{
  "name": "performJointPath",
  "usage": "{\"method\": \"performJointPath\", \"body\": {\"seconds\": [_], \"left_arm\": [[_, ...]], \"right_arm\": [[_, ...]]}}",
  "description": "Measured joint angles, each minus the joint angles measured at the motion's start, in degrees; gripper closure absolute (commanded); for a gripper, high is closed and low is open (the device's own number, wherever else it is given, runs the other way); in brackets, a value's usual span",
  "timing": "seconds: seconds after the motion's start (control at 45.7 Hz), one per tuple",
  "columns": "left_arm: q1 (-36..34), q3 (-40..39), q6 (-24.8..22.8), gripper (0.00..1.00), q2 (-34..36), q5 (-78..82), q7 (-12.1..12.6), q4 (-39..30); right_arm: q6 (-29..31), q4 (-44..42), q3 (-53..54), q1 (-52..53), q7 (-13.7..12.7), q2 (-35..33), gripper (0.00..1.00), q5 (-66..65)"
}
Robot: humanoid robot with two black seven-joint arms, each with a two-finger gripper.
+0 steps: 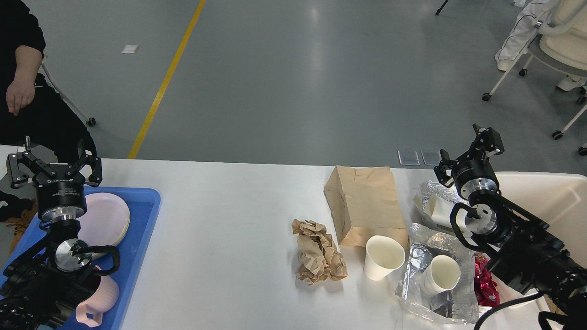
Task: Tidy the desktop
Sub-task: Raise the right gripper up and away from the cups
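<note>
Two paper cups (383, 256) + crumpled bag (317, 251) on desktop (220, 229), both grippers open.

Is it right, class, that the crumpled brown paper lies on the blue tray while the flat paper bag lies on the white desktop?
Not quite. The head view shows the crumpled paper on the desktop, just left of the paper bag. The blue tray sits far to the left and holds plates and a pink cup. The bag does lie on the desktop.
</note>
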Motion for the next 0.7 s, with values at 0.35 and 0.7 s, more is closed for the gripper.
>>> {"method": "performJointPath", "body": {"seconds": [0.35, 0.7], "left_arm": [[0.0, 0.0, 0.0, 0.04, 0.0, 0.02, 0.0, 0.0], [0.0, 0.0, 0.0, 0.04, 0.01, 0.03, 0.0, 0.0]], "right_arm": [[1.17, 1.1, -11.91, 2.88, 0.04, -3.1, 0.0, -3.89], [5.62, 0.92, -48.65, 18.63, -4.19, -5.62, 0.0, -8.39]]}}
